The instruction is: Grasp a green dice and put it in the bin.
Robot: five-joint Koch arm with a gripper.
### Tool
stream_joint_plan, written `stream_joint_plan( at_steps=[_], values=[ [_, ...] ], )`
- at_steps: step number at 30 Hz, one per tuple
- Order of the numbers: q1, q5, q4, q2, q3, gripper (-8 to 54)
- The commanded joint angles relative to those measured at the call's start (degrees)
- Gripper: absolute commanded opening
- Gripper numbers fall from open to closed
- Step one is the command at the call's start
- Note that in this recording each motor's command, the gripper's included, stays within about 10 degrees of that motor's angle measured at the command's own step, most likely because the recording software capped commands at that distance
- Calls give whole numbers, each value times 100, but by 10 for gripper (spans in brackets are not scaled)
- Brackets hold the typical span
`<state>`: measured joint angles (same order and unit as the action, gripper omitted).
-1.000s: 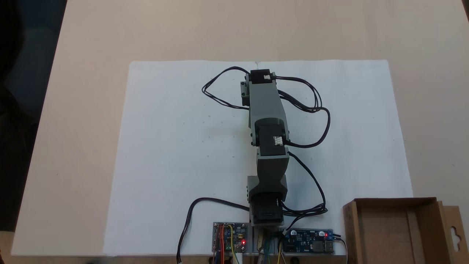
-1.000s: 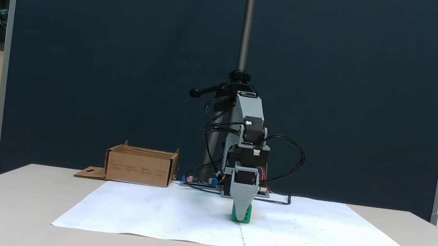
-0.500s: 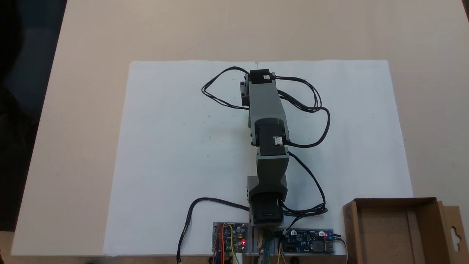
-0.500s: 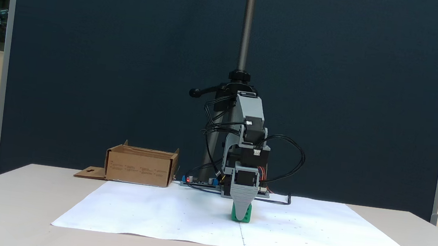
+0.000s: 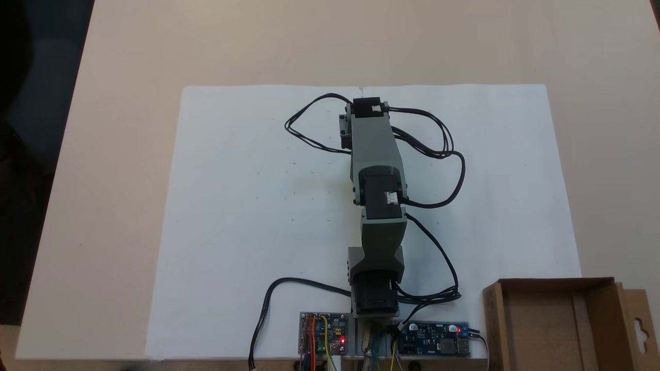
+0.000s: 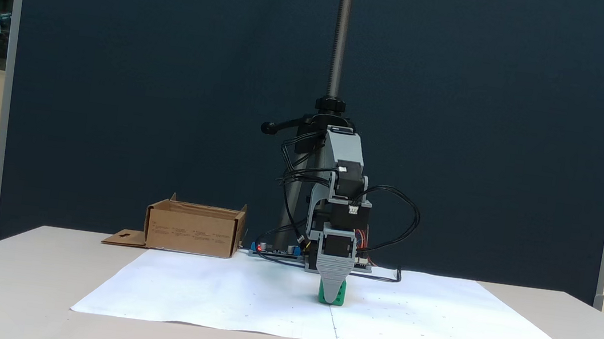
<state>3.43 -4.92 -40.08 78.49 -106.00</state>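
Green dice (image 6: 333,296): on white paper sheet (image 6: 240,300), directly under tool (image 6: 331,292), whose grey front jaw covers its upper part | tool state: jaws one behind the other, cannot tell | arm (image 5: 375,170): stretched along sheet centre | bin (image 6: 194,229): on bench (image 6: 5,283), well apart, at sheet's far-left corner.

Lab: blue partition panel (image 6: 173,90), bare circuit boards (image 5: 324,334), paper-covered table (image 5: 103,154).
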Motion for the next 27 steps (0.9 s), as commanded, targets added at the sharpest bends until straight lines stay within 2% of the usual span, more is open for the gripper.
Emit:
stream_joint_plan(
  at_steps=[1, 10, 27],
  values=[
    [-9, 246, 202, 176, 220, 127],
    [-431, 35, 246, 246, 562, 127],
    [-1494, -176, 659, 1450, 606, 127]
  ],
)
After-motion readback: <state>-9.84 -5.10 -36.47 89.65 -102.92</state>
